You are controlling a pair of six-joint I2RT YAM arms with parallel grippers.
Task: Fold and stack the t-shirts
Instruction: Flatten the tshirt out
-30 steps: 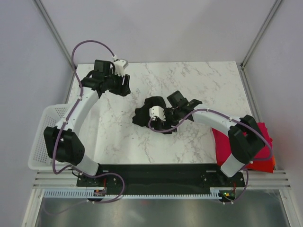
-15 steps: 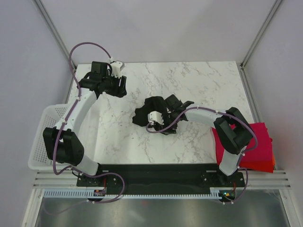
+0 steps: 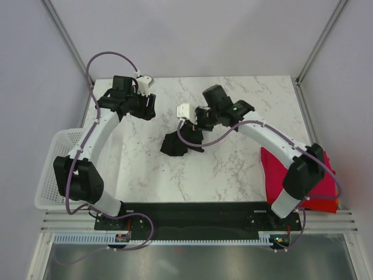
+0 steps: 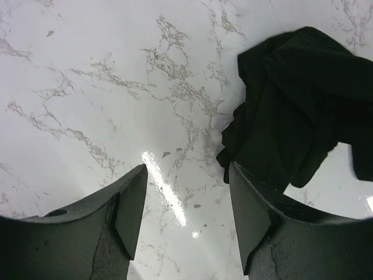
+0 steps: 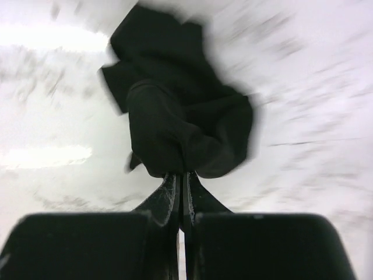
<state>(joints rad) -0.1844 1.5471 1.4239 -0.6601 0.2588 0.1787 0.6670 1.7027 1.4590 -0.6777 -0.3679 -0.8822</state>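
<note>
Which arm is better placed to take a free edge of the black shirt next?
Left, probably: the left claw is open beside the black shirt; the right claw is shut on it.

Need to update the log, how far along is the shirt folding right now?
Done: folded red shirts lie stacked at the right edge of the table. In hand: the right claw is shut on the crumpled black shirt; the left claw is open beside it. Left: spreading, folding and stacking that black shirt.
</note>
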